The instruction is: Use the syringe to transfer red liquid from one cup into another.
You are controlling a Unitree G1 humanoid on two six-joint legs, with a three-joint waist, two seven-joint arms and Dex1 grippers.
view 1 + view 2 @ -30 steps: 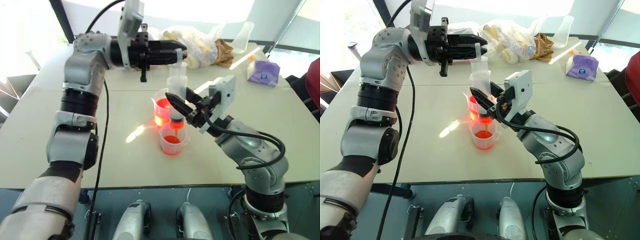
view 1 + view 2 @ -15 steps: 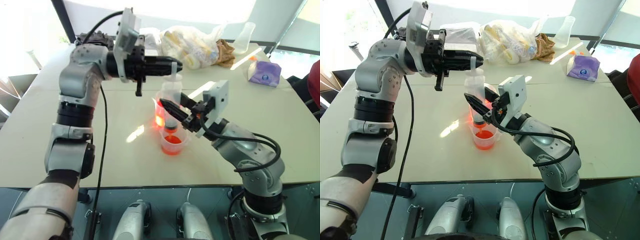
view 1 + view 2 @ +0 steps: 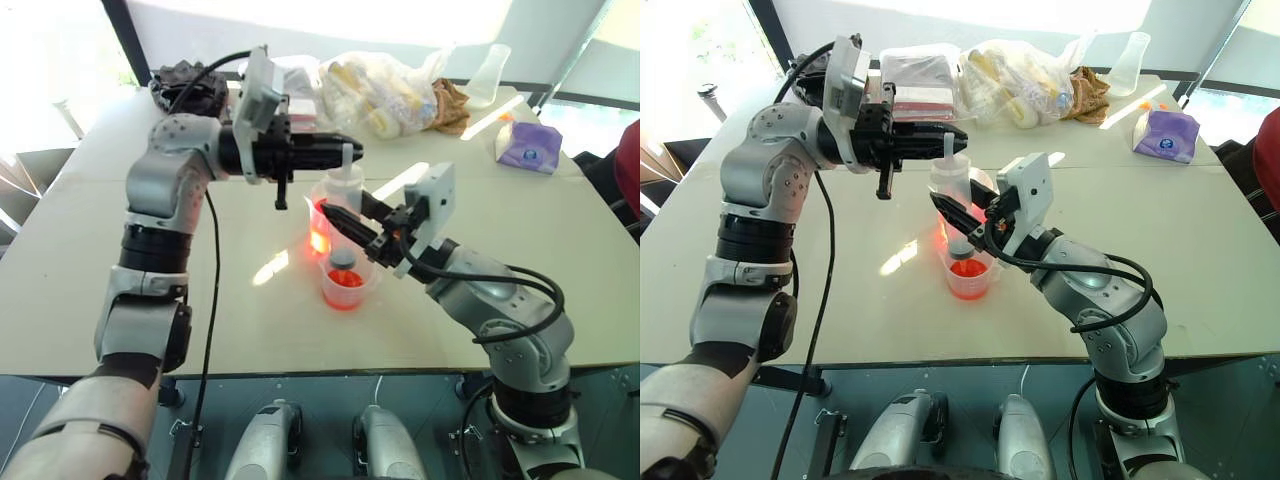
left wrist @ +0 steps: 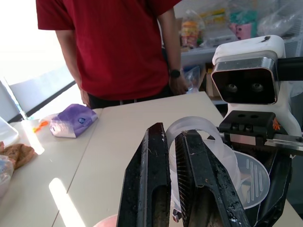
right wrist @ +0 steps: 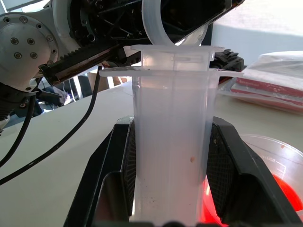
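Upright, clear syringe stands over red-filled small cup.

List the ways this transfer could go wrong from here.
1. The syringe stands upright over the small cup, the right gripper shut on its barrel; a slip could drop it and knock the cup over.
2. The left gripper pinches the plunger ring; an off-axis push might tilt the syringe and send red liquid past the rim.
3. The beaker stands right behind the cup; a bump could spill it.
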